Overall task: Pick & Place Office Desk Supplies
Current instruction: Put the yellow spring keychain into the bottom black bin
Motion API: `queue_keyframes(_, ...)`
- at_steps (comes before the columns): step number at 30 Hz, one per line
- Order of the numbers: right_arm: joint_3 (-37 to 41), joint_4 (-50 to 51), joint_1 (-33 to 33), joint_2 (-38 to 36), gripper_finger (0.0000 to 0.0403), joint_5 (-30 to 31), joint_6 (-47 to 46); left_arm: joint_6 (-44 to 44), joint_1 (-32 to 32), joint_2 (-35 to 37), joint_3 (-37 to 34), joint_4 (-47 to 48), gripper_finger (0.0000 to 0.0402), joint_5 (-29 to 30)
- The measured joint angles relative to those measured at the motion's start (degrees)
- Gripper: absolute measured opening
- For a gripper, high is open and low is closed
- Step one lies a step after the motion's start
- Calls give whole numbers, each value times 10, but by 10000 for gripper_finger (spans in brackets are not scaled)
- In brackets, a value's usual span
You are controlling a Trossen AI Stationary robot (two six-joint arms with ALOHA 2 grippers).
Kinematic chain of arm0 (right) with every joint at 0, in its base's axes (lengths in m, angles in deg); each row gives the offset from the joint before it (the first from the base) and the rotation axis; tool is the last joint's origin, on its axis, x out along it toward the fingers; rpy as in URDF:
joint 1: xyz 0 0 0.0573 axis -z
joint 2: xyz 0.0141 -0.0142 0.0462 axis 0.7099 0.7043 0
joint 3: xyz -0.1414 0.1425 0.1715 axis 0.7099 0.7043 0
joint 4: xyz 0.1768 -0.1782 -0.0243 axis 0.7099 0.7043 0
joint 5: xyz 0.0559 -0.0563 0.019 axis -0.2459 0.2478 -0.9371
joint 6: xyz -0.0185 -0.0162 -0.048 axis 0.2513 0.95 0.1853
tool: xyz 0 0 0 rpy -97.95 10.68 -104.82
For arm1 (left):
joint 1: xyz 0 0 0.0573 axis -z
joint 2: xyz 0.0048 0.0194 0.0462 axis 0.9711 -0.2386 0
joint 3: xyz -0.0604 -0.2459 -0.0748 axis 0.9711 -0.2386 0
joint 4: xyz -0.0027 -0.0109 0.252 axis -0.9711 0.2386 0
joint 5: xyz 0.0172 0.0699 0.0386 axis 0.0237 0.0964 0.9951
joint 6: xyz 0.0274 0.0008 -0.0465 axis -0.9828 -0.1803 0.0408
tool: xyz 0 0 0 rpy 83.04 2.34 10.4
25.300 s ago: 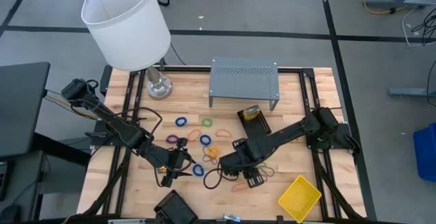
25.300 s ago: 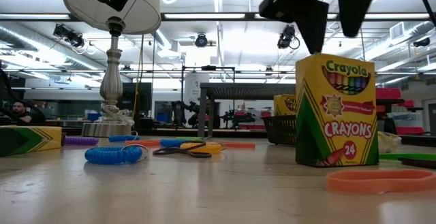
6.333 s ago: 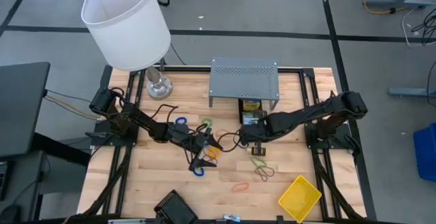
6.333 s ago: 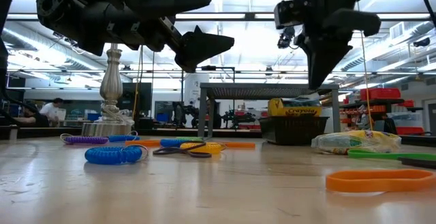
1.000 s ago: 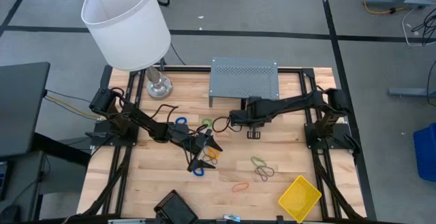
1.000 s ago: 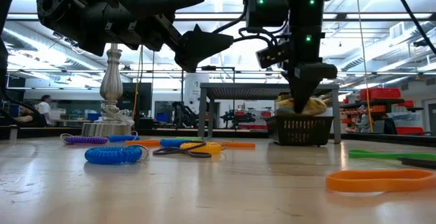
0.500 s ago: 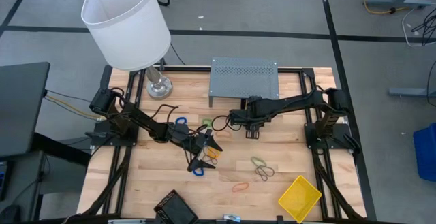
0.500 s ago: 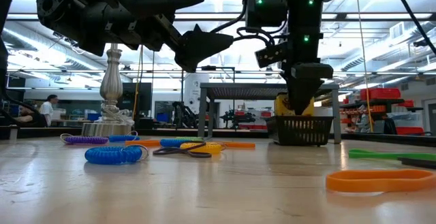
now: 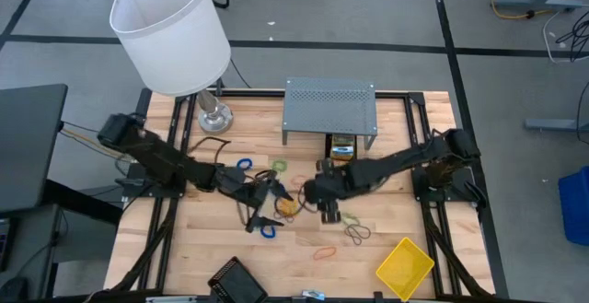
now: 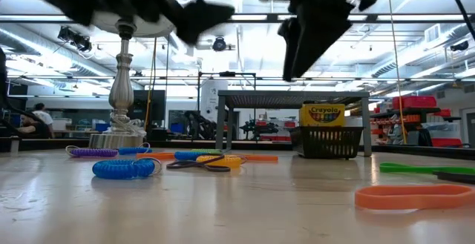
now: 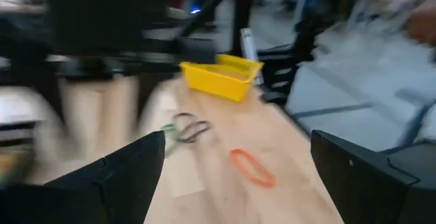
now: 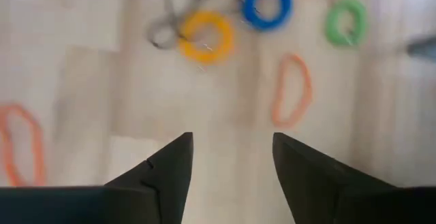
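Yellow-and-green crayon boxes were sitting in the small black mesh tray point(image 10: 329, 141) at the front edge of the grey perforated metal shelf point(image 9: 329, 106). A second before, my right gripper point(image 9: 329, 213) had been bent over that tray; now it had let go and swung off toward the middle of the wooden table point(image 9: 405, 220), with nothing in it. Its wrist view showed the two dark fingers point(image 12: 167, 166) spread apart above the bare wood, looking down on a yellow rubber-band loop point(image 12: 204, 37), a blue one point(image 12: 268, 3) and an orange one point(image 12: 291, 90). My left gripper point(image 9: 259, 211) had also drawn back a little, spread wide and empty, near the loops at the table's centre. I took the box placement as finished and reckoned the loose bands were the next job, with the bright yellow plastic tray point(image 9: 405, 267) still waiting at the near right corner.
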Motion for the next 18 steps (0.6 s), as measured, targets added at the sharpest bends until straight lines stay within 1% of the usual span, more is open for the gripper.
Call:
queue_keyframes(4,15,-70,-39,0,208,-11,-17,-52,69,120,0,136,355,134)
queue_keyframes(6,24,-129,-54,0,208,-24,-24,-57,109,175,0,185,351,185)
queue_keyframes(8,36,-195,-67,0,208,-40,-24,-55,148,216,-2,211,348,223)
queue_keyframes(11,59,-281,-78,0,208,-47,-19,-45,196,252,-34,206,347,282)
queue_keyframes(14,83,-311,-68,1,208,-47,-20,-1,219,268,-93,179,346,344)
queue_keyframes(16,86,-319,-52,10,208,-45,-20,29,224,269,-137,116,346,370)
queue_keyframes(18,87,-317,-35,25,208,-45,-10,47,225,269,-185,48,346,379)
